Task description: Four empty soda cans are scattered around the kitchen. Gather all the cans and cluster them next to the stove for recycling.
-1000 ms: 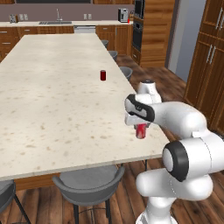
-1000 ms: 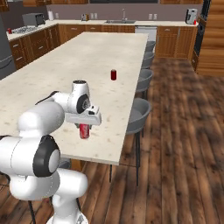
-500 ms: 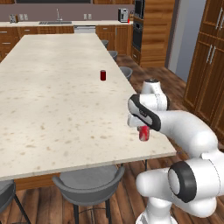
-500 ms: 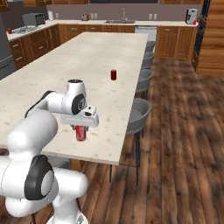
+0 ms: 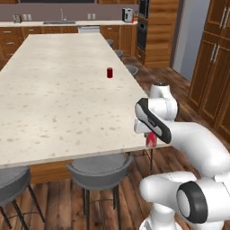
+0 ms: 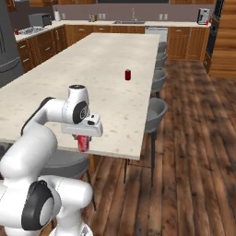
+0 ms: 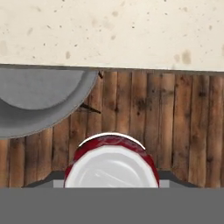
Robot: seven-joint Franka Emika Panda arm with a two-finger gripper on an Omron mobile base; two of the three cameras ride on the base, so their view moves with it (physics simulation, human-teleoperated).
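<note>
My gripper point(image 5: 151, 138) point(image 6: 84, 141) is shut on a red soda can point(image 5: 152, 140) point(image 6: 83, 143), held upright just off the near edge of the long island counter point(image 5: 58, 103) point(image 6: 110, 69). In the hand view the can's silvery end point(image 7: 111, 168) fills the bottom, with wooden floor under it and the counter edge ahead. A second red soda can point(image 5: 109, 72) point(image 6: 127, 74) stands upright on the island, towards its right side. The stove point(image 6: 27, 31) lies on the far back-left counter.
Grey stools point(image 5: 99, 170) point(image 6: 154, 113) line the island's right side and near end; one seat point(image 7: 39, 103) is close by the gripper. A coffee machine point(image 5: 127, 14) point(image 6: 203, 16) stands on the back counter. Wooden floor point(image 6: 198, 138) lies open to the right.
The whole scene has shifted slightly away, so the base has moved back. The held can has gone from above the counter's near corner to just beyond its edge. The grip is unchanged.
</note>
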